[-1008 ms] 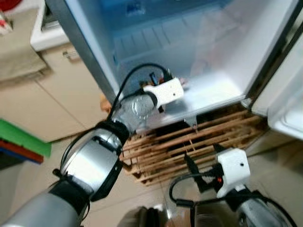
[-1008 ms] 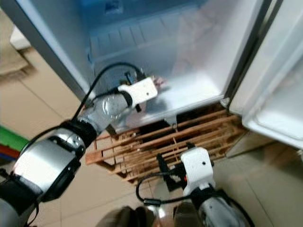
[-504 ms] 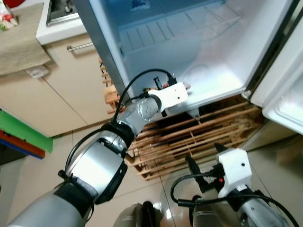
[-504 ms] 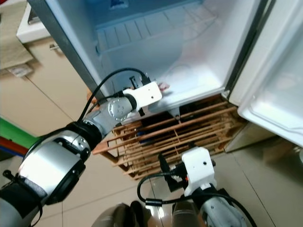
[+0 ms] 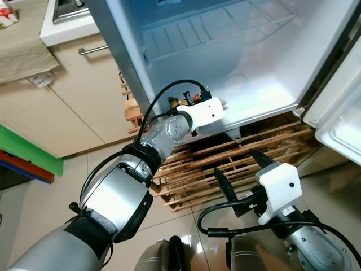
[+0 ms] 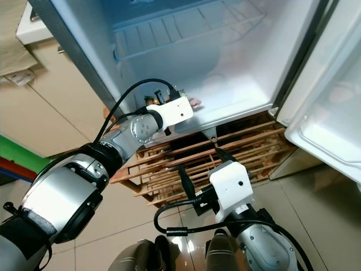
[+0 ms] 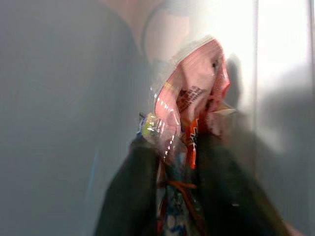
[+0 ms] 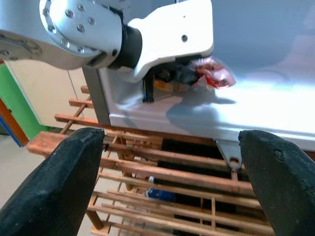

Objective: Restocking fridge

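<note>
We see two arms of silver metal with black bands at the joints, each ending in a white plastic wrist housing with a black cable looping out of it. The left arm's rounded silver joint (image 8: 81, 27) is dotted with small dark screws, and its white housing (image 5: 206, 113) carries a single screw hole. The right claw (image 8: 167, 182) has two broad matte-black fingers (image 8: 59, 182), and its white housing (image 6: 230, 187) shows one dark dot on the side.

Snack packet (image 7: 192, 105): crinkly clear-and-pink plastic with orange print, pinched between the left gripper's (image 7: 179, 147) black fingers, just above the open fridge's (image 5: 254, 73) white floor, near its front-left edge.
</note>
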`<state>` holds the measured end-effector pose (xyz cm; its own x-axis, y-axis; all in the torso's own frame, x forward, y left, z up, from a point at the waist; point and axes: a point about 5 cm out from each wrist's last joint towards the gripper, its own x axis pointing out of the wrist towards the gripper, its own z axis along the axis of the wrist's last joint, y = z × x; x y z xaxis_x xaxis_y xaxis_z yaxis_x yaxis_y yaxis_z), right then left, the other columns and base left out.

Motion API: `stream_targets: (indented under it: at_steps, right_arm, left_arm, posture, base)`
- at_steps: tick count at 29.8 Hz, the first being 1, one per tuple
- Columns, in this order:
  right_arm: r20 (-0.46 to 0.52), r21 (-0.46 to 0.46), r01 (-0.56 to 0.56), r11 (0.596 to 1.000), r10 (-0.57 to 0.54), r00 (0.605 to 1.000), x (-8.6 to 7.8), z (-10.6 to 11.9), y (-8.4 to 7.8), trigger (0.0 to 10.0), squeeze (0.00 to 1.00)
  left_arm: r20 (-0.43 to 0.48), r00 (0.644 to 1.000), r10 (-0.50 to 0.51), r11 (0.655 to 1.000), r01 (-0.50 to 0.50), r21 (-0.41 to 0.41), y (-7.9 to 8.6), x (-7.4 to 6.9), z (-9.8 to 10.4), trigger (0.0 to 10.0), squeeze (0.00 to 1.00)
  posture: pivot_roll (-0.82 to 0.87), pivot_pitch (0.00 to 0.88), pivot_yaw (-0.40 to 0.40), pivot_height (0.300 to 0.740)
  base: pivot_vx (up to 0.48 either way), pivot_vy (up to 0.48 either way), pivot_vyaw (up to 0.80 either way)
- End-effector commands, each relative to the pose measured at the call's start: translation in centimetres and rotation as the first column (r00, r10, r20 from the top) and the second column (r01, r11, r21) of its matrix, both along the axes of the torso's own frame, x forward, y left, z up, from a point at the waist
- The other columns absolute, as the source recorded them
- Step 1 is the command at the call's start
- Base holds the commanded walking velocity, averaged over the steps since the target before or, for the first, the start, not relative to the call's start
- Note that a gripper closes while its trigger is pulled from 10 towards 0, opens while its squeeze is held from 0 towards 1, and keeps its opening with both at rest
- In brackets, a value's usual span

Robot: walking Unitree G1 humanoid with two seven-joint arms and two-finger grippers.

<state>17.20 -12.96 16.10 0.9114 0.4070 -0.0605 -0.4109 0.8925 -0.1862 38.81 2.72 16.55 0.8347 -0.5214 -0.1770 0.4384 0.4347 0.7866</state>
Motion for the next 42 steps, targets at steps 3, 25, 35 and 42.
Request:
stream_targets:
  at_steps: [3, 25, 35, 42]
  right_arm:
    - [0.001, 0.011, 0.004, 1.0, -0.004, 1.0, -0.3, 0.1, 0.3, 10.0, 0.0]
    - [0.018, 0.006, 0.067, 0.998, -0.067, 0.998, 1.9, -1.0, -0.3, 10.0, 0.0]
    - [0.064, 0.099, 0.157, 0.983, -0.164, 0.984, 4.6, -0.6, -1.6, 10.0, 0.0]
    - [0.053, 0.118, 0.278, 0.953, -0.285, 0.957, 6.4, -1.8, -3.4, 10.0, 0.0]
  left_arm:
    - [0.095, 0.995, -0.004, 1.0, 0.005, -0.011, -0.3, 0.3, 1.6, 10.0, 1.0]
    - [0.134, 0.962, -0.238, 0.942, 0.262, -0.209, -0.3, -0.8, 3.2, 10.0, 1.0]
    - [0.021, 0.935, -0.353, 0.689, 0.275, -0.67, 3.2, -4.9, 2.8, 10.0, 0.0]
    - [-0.043, 0.886, -0.462, 0.641, 0.3, -0.707, 2.6, -9.7, 1.5, 10.0, 0.0]
  posture:
    - [-0.29, 0.236, 0.167, 0.74]
    - [-0.26, 0.106, 0.188, 0.74]
    - [-0.19, 0.0, 0.183, 0.74]
    - [-0.12, 0.0, 0.146, 0.74]
  base:
    - [0.0, 0.0, 0.0]
    - [0.0, 0.0, 0.0]
    - [0.0, 0.0, 0.0]
    - [0.0, 0.0, 0.0]
